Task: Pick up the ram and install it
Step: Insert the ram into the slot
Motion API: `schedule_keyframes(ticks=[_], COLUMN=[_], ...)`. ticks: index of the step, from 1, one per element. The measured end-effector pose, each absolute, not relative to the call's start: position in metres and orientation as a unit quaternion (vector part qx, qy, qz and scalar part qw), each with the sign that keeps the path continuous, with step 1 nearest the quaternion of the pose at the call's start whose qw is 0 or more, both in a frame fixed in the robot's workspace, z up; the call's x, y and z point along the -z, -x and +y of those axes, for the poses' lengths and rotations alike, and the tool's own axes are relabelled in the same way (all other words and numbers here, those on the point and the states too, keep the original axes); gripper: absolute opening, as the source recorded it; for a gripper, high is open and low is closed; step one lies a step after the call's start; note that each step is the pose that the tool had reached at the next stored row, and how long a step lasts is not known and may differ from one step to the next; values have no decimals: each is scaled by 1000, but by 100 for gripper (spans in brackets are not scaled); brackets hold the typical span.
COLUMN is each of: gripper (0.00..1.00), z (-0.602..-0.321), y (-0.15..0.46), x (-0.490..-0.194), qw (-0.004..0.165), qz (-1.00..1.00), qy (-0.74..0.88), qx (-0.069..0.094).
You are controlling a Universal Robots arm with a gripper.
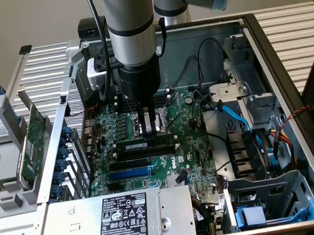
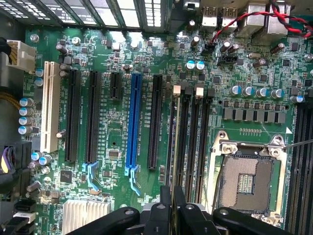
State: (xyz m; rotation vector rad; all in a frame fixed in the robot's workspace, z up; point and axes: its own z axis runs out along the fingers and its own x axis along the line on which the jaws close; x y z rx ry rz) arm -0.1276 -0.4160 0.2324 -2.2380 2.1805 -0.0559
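The ram [image 1: 148, 144] is a long thin green stick standing on its edge across the motherboard [image 1: 195, 147], level with the memory slots. My gripper [image 1: 149, 129] comes straight down on the ram's middle and is shut on its upper edge. In the wrist view the ram [image 2: 171, 142] shows edge-on as a thin line over the memory slot nearest the expansion slots. The black fingers [image 2: 159, 215] pinch it on both sides of my gripper [image 2: 172, 203]. Whether it is seated in the slot or just above it, I cannot tell. The other black memory slots [image 2: 193, 142] lie beside it.
The bare processor socket [image 2: 244, 181] lies just past the memory slots. A blue expansion slot [image 2: 133, 122] and black ones lie on the other side. A green expansion card [image 1: 33, 149] leans outside the case at the exterior view's left. The power supply [image 1: 124, 212], a blue cable [image 1: 235, 116] and the drive cage [image 1: 270, 206] are close by.
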Motion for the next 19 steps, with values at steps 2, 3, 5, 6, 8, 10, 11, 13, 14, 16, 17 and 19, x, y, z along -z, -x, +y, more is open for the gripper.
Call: schedule_keyframes(ticks=[2, 3, 5, 6, 8, 10, 11, 13, 14, 16, 17, 19], gripper=[14, 14, 14, 14, 14, 14, 14, 14, 14, 14, 14, 14], z=[-416, -416, -416, -416, -416, -416, -416, -416, -416, -416, -416, -416], y=[128, 128, 128, 128, 128, 128, 128, 128, 128, 128, 128, 129], x=[-232, -232, -232, -232, -232, -232, -232, -232, -232, -232, -232, -231], qw=[8, 9, 9, 9, 9, 9, 10, 10, 10, 10, 10, 11], qz=[698, 698, 698, 698, 698, 698, 698, 698, 698, 698, 698, 698], qy=[716, 716, 716, 716, 716, 716, 716, 716, 716, 716, 716, 715], qx=[18, 18, 17, 17, 17, 17, 16, 16, 17, 17, 17, 17])
